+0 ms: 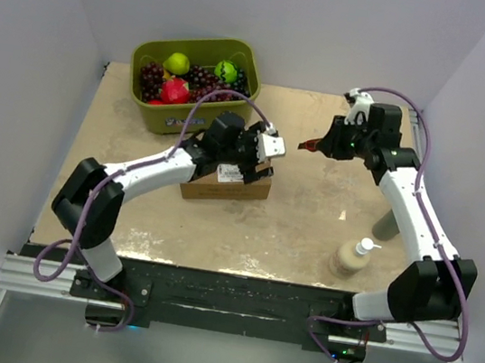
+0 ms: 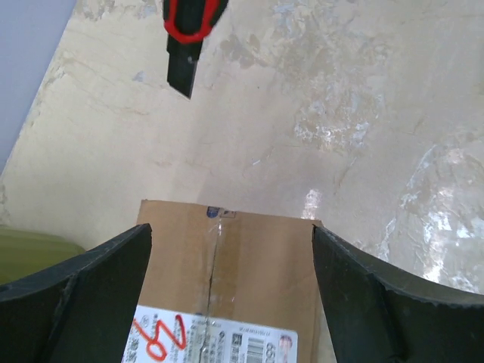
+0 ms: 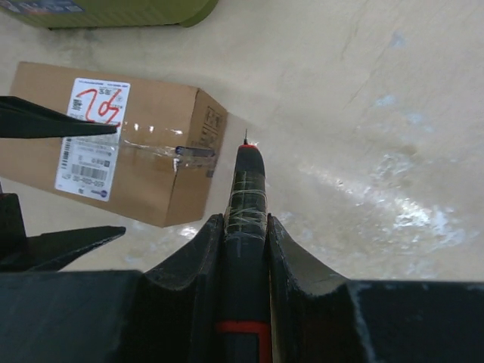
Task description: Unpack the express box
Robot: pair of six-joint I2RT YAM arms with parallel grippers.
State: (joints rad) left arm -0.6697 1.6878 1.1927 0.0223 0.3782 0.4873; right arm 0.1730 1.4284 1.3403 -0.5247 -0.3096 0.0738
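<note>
The box [image 3: 155,113] lies flat left of centre on the table [image 1: 309,223], just in front of the bin [image 1: 151,57] of fruit. Its flaps are closed. A strip of clear tape [image 3: 151,147] runs along the top seam and over one end, and a white label [image 3: 91,140] with red scrawl covers part of the lid.

It looks like plain corrugated card: light, fairly stiff along the edges, softer across the lid, and likely to skid on the smooth stone top if pushed from one side. The glossy tape would give poor grip. The bare side walls look like the better place to hold it, clamped across the narrow width while the seam is slit.

The left gripper [image 2: 231,229] hangs directly above the box, jaws spread wide, one finger toward each long side. The frames do not show whether the fingers touch the card.

To the right, apart from the box, the right gripper [image 3: 243,227] has its jaws pressed on a black cutter [image 3: 246,185] with a red band. The cutter's tip points toward the taped end, short of it, over bare table. From here a shallow cut along the seam looks wise, since the contents are unseen.

A pump bottle [image 1: 352,257] stands near the right arm's base, well clear of the work.
</note>
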